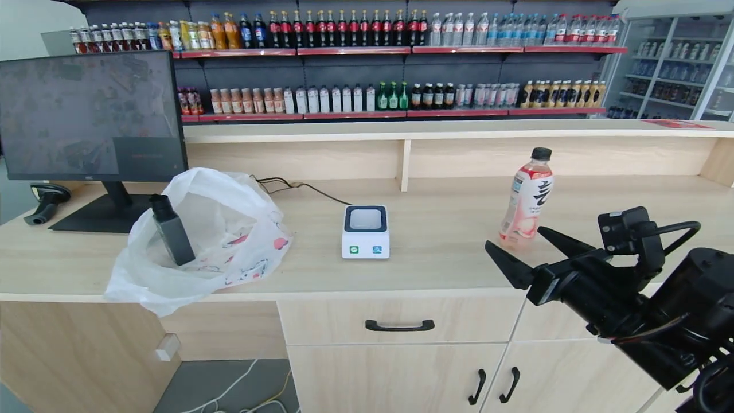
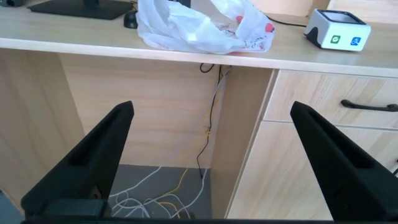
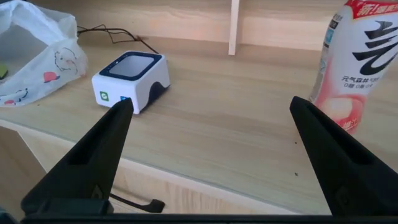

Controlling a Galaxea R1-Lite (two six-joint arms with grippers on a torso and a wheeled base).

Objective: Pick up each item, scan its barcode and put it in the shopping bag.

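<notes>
Here, head view: a wooden counter [image 1: 436, 258] in front of shelves [image 1: 401, 51] of drinks.
Bottle: a pink bottle [image 1: 527, 198] with a black cap stands upright on the counter's right part, well apart from the bag.
Scanner: the white scanner [image 1: 366, 231] sits mid-counter, window up, between bag and bottle.
Bag: the white bag [image 1: 241, 223] lies open on the counter's left part, its edge hanging over the front; a dark bottle [image 1: 171, 229] leans inside it.
Left end: a monitor [image 1: 92, 115] stands behind the bag, with a hand scanner [image 1: 46, 202] beside it.
Right gripper: the right gripper [image 1: 513, 237] hangs at the counter's front edge near the pink bottle, fingers spread and holding nothing.

Left wrist view: taken from above the countertop.
Left gripper: the left gripper [image 2: 211, 107] has its fingers wide apart and is empty, facing an open cabinet bay with cables on the floor.
Above it: the bag overhangs the counter edge, and the scanner stands farther along.

Right wrist view: looks across the countertop.
Right gripper here: fingers spread, nothing between them.
Bottle here: upright just past one fingertip, not touching it.
Scanner here: beyond the other finger, with the bag farther off.
</notes>
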